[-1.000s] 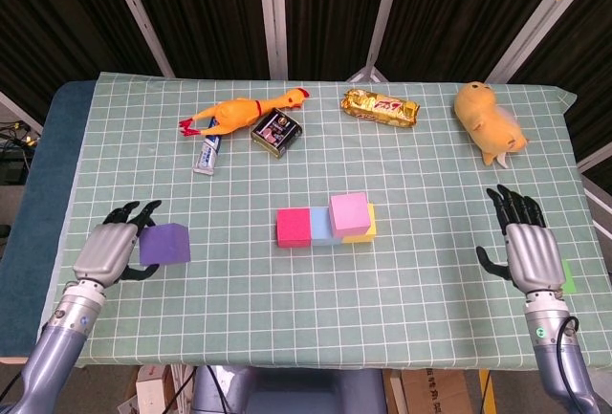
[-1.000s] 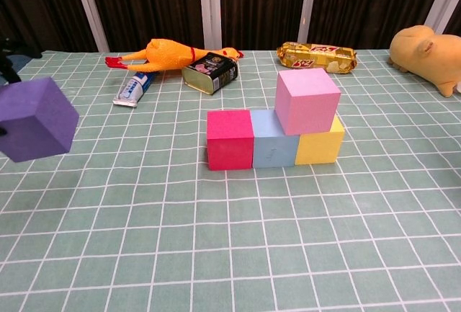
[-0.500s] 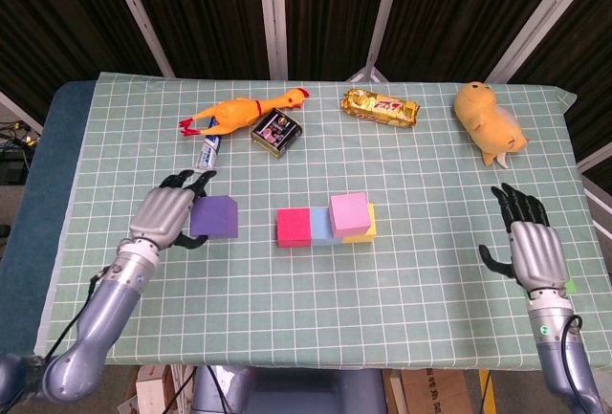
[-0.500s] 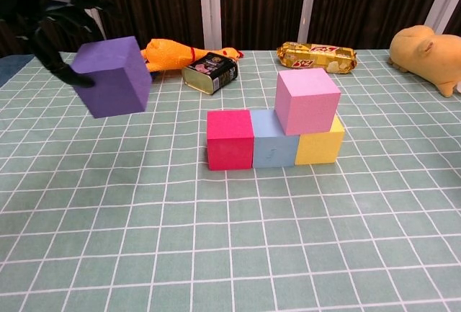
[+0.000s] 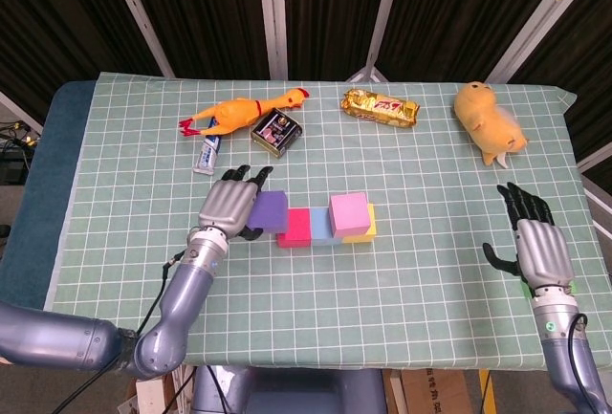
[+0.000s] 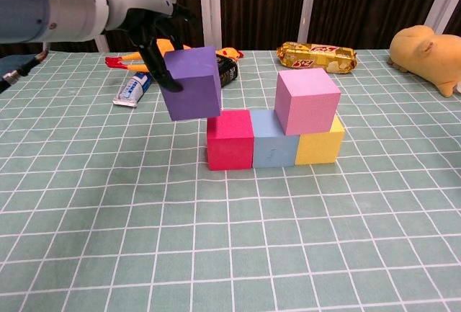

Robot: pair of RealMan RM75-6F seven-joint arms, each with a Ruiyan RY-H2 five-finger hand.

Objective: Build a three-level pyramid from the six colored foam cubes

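Head view: base row done, red cube, blue cube, yellow cube; pink cube up. Right hand empty, fingers spread.
Chest view: left hand fingers pinch purple cube airborne, upper-left of red. Second-level placement, top cube remain.

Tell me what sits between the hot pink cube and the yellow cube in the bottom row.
A light blue cube sits between the hot pink cube and the yellow cube, touching both, clearest in the chest view.

Cubes: purple, red, blue, yellow, pink.
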